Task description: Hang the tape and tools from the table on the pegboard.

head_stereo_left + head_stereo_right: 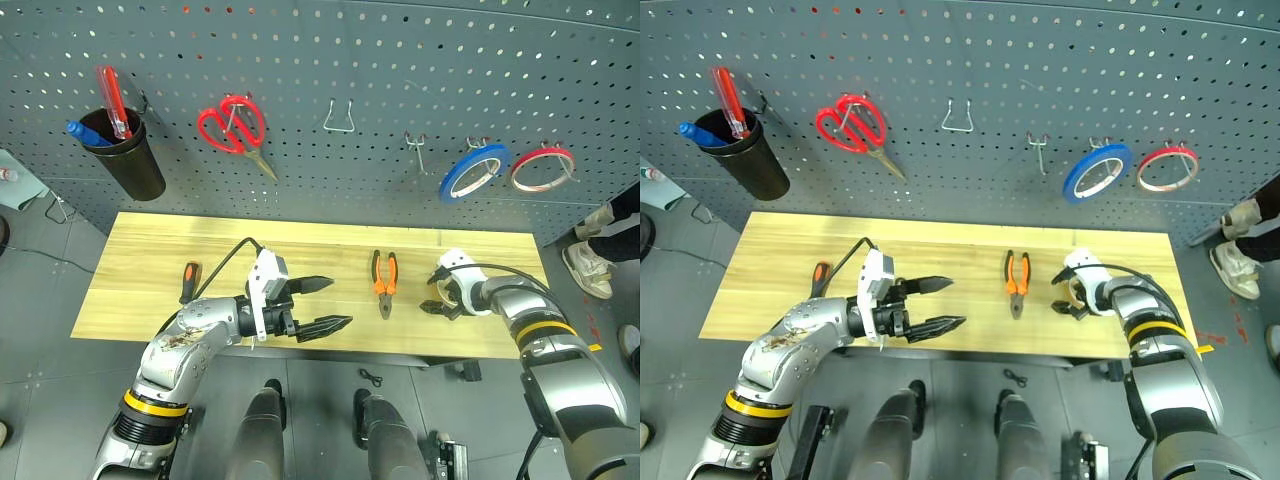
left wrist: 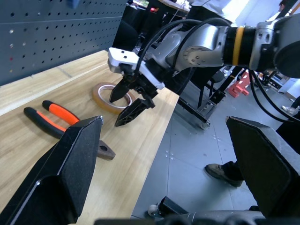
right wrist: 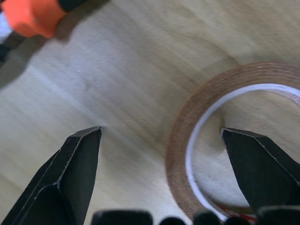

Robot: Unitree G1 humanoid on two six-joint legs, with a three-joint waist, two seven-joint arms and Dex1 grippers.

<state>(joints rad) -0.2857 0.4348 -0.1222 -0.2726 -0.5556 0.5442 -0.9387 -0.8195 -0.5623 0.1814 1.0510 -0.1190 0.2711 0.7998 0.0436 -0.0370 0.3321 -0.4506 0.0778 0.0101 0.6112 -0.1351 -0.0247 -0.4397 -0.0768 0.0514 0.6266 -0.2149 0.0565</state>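
Note:
The yellow tape (image 2: 98, 99) lies flat near the right end of the wooden table (image 1: 150, 250). My right gripper (image 3: 160, 130) is open and angled down over it, with the ring's rim (image 3: 180, 136) between the fingers, one inside the hollow and one outside. Orange-and-black pliers (image 1: 385, 283) lie just left of it. The orange-and-black screwdriver (image 1: 188, 281) lies near the table's left end. My left gripper (image 1: 340, 301) hovers open and empty above the table's front edge, pointing right toward the pliers. The dark grey pegboard (image 1: 400, 60) rises behind the table.
On the pegboard hang red-handled scissors (image 1: 235, 125), a black cup (image 1: 128, 155) with a red tool and blue pen, a blue tape ring (image 1: 473, 170) and a red tape ring (image 1: 543, 167). Bare hooks (image 1: 340, 118) sit between them. A small black object (image 1: 371, 377) lies on the floor. A person's shoe (image 1: 588, 268) is at right.

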